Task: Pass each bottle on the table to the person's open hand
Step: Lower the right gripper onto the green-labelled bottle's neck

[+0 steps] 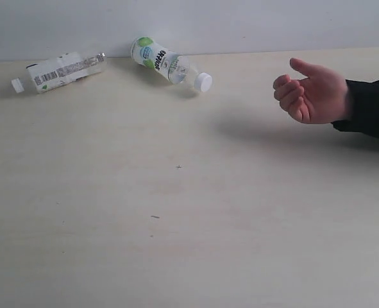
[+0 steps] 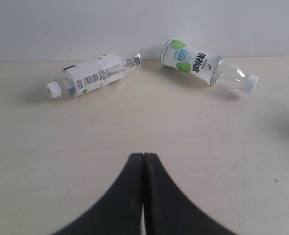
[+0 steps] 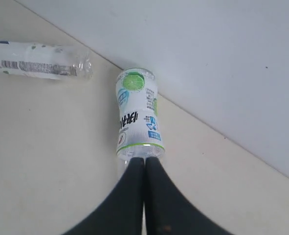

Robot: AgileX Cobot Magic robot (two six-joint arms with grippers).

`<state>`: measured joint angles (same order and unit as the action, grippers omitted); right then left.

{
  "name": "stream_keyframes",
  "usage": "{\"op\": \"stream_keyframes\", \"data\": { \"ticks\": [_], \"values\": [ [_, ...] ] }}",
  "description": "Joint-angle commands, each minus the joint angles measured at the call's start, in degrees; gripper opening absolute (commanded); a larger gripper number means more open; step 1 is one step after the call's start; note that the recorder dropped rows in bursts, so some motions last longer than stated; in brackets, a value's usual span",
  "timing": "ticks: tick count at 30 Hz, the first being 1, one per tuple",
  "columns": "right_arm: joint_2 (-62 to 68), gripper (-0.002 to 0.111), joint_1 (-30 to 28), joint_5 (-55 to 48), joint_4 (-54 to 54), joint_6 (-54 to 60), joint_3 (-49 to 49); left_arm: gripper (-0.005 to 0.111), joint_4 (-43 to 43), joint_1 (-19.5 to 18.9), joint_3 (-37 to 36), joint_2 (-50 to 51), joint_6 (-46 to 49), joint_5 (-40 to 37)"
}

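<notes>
Two bottles lie on their sides at the back of the table (image 1: 176, 244). One has a white barcode label (image 1: 61, 70) (image 2: 95, 73) (image 3: 36, 61); the other has a green-white label (image 1: 160, 59) (image 2: 195, 62) (image 3: 137, 115). Both have white caps. The pink-red bottle and the plain white-label bottle are out of view. The person's open hand (image 1: 314, 95) hovers palm sideways at the right, empty. My left gripper (image 2: 144, 155) is shut and empty, well short of both bottles. My right gripper (image 3: 144, 160) is shut too; its fingertips hide the green-white bottle's neck. Neither gripper shows in the exterior view.
A pale wall (image 1: 240, 22) rises directly behind the bottles along the table's back edge. A black sleeve (image 1: 372, 106) covers the person's forearm at the right edge. A few tiny dark specks (image 1: 178, 167) mark the tabletop.
</notes>
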<state>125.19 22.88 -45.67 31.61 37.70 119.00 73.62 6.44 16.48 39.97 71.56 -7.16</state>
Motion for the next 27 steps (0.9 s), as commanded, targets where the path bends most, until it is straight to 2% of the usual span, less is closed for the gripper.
{"op": "stream_keyframes", "data": {
  "ticks": [1, 5, 8, 11, 15, 17, 27],
  "values": [
    [10.94, 0.000, -0.07, -7.03, -1.68, 0.15, 13.35, 0.000, 0.18, -0.15, -0.25, -0.25, 0.28, -0.14],
    [18.39, 0.002, 1.41, -9.61, -6.59, -0.09, 23.65, 0.000, 0.18, -0.15, -0.25, -0.25, 0.28, -0.14],
    [22.45, 0.010, 3.59, -10.12, -13.34, 0.04, 28.35, 0.000, 0.18, -0.15, -0.25, -0.25, 0.28, -0.14],
    [24.28, 0.027, 5.71, -10.51, -18.07, 0.11, 30.00, 0.000, 0.18, -0.15, -0.25, -0.25, 0.28, -0.14],
    [24.68, 0.062, 7.53, -11.67, -19.74, 2.28, 30.00, 0.000, 0.18, -0.15, -0.25, -0.25, 0.28, -0.14],
    [24.68, 0.072, 7.79, -11.56, -21.65, 2.50, 30.00, 0.000, 0.18, -0.15, -0.25, -0.25, 0.28, -0.14],
    [25.54, 0.075, 7.79, -11.67, -21.12, 3.93, 30.00, 0.000, 0.18, -0.15, -0.25, -0.25, 0.28, -0.14]
  ]
}}
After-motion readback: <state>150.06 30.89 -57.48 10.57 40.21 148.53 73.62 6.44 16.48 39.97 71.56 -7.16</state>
